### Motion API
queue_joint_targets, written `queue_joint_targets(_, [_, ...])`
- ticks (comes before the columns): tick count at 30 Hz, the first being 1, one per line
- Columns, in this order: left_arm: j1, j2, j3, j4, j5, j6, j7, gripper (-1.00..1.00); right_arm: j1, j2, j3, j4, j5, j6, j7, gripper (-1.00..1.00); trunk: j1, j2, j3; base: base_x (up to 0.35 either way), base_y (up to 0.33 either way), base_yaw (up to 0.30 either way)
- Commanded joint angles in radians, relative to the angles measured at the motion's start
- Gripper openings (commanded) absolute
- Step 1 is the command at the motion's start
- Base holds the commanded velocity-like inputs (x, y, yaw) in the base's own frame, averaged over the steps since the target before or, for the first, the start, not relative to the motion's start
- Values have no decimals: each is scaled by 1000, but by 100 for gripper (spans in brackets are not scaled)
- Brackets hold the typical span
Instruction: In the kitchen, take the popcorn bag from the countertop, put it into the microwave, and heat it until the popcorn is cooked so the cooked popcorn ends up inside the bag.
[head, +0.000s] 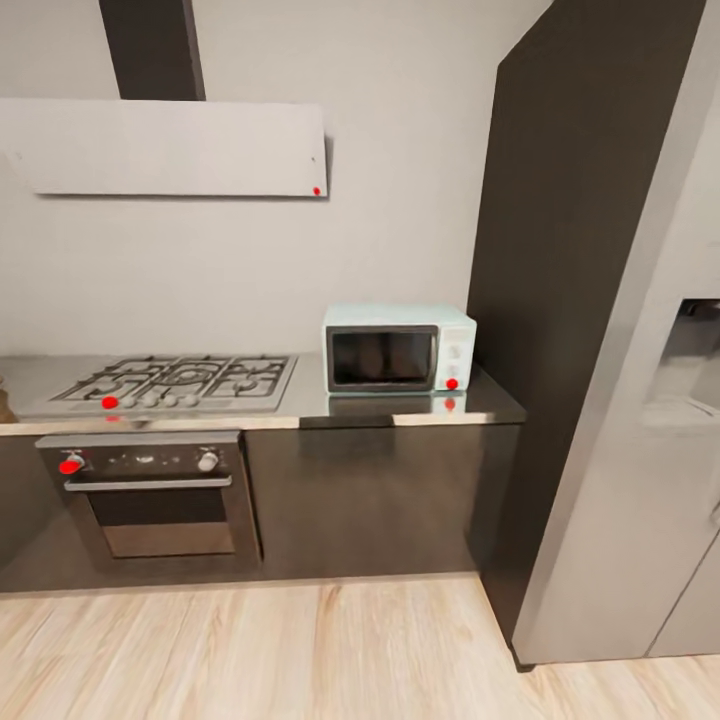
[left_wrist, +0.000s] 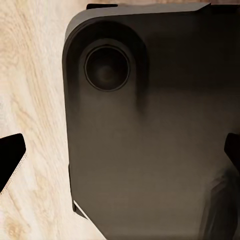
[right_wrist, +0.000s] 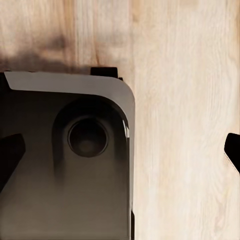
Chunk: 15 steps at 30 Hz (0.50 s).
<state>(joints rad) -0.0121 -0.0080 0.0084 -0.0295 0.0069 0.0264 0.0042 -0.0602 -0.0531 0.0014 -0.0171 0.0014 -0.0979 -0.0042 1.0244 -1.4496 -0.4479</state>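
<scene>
1. Microwave (head: 398, 348) sits on the countertop (head: 400, 412), at its right end, door closed, beside the tall dark cabinet (head: 570, 250). The gas hob (head: 180, 382) lies well to its left, with the oven (head: 150, 495) below it.
2. We cannot make out the popcorn bag on the stretch of countertop in the head view; a small brownish shape at the far left edge is too cut off to identify.
3. Left gripper (left_wrist: 120, 157): its dark fingertips (left_wrist: 11, 155) stand wide apart, released, nothing between them. It points down at the robot base (left_wrist: 150, 150) and wood floor (left_wrist: 35, 75).
4. Right gripper (right_wrist: 120, 155): likewise spread, empty, above the floor and the base corner.
5. Judgement on handling: we expect the bag to be light, soft and easily crushed. We would pinch it gently at the rolled rim or upper side, keeping it upright so nothing spills.
</scene>
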Motion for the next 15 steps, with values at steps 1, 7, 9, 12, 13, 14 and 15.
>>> queue_joint_targets(1, [0,0,1,-1,1,3,0,100,-1,0,0,1,0,-3,0,100,1,0,-1,342,0,0])
queue_joint_targets(7, [0,0,1,-1,1,3,0,100,-1,0,0,1,0,-3,0,100,1,0,-1,342,0,0])
queue_joint_targets(9, [0,0,1,-1,1,3,0,100,-1,0,0,1,0,-3,0,100,1,0,-1,342,0,0])
queue_joint_targets(12, [0,0,0,-1,1,3,0,100,0,0,0,1,0,-3,0,100,1,0,-1,342,0,0])
queue_joint_targets(13, [0,0,0,-1,1,3,0,100,0,-1,0,1,0,-3,0,100,1,0,-1,342,0,0])
queue_joint_targets(14, [0,0,0,-1,1,3,0,100,0,0,0,1,0,-3,0,100,1,0,-1,342,0,0])
queue_joint_targets(15, [0,0,0,-1,1,3,0,100,0,0,0,1,0,-2,0,100,1,0,-1,342,0,0])
